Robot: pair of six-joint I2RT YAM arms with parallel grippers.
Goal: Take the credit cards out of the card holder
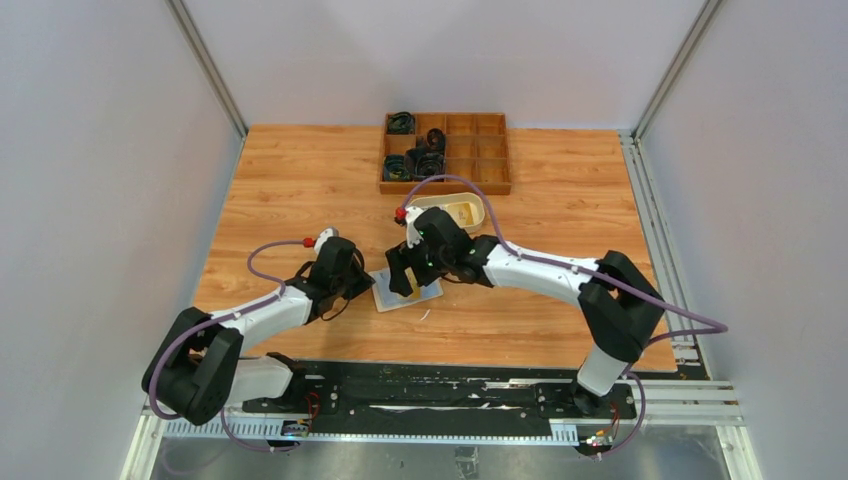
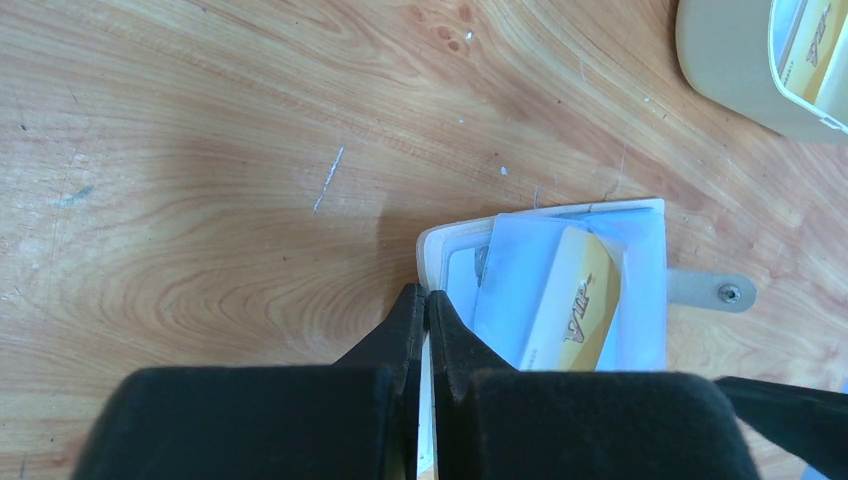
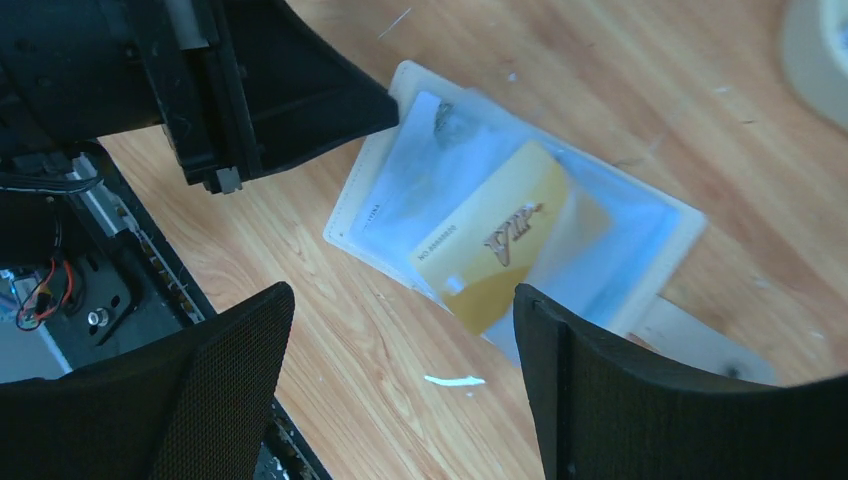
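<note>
"VIP" stands on the yellow card (image 2: 570, 300) in the open wallet (image 2: 643, 285); its smaller print is too blurred to read.

The card holder (image 1: 392, 297) lies open and flat on the wooden table, towards the near edge and about midway across, turned a little askew. It is beige with a cream rim, its pale blue-white inner pockets face up, and its small closure tab (image 2: 712, 291) with a metal snap sticks out flat from one side. One credit card shows in the open pockets, tilted. It is gold, printed "VIP". Another card (image 2: 810, 50) with gold lettering sits in the cream dish (image 2: 720, 70) farther back.
</note>
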